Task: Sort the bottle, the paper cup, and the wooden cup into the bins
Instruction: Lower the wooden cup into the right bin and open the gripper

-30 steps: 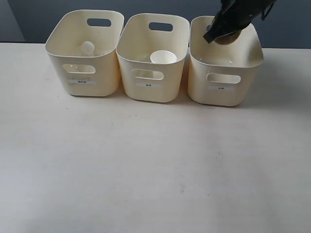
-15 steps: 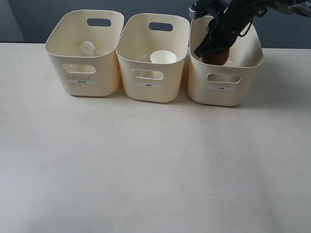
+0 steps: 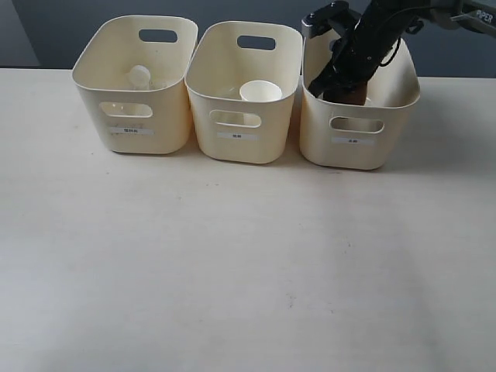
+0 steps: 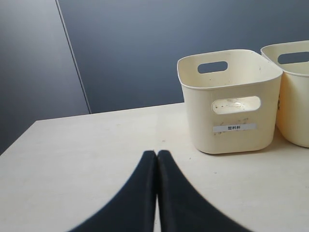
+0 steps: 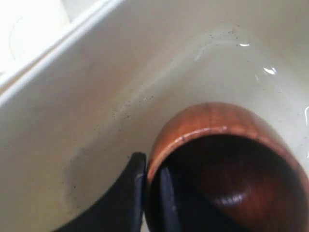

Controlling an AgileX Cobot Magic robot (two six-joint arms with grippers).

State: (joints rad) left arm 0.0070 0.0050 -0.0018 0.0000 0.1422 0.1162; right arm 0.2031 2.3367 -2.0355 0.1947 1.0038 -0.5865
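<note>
Three cream bins stand in a row at the back. The bottle (image 3: 140, 75) lies in the left bin (image 3: 133, 124), its white cap showing. The paper cup (image 3: 260, 91) sits in the middle bin (image 3: 240, 128). My right gripper (image 3: 333, 77) reaches down inside the right bin (image 3: 354, 136) and is shut on the wooden cup (image 3: 350, 95). In the right wrist view, one finger is inside and one outside the wooden cup's (image 5: 227, 159) rim, at my right gripper (image 5: 152, 174), low in the bin (image 5: 96, 96). My left gripper (image 4: 157, 153) is shut and holds nothing, well away from the left bin (image 4: 231, 106).
The pale table (image 3: 248, 263) stretches wide in front of the bins. A dark wall stands behind them. The right arm (image 3: 387, 23) comes in over the right bin's back rim.
My right gripper has lowered the wooden cup from above the right bin's rim down into the bin. The left gripper, bottle and paper cup are unmoved.
</note>
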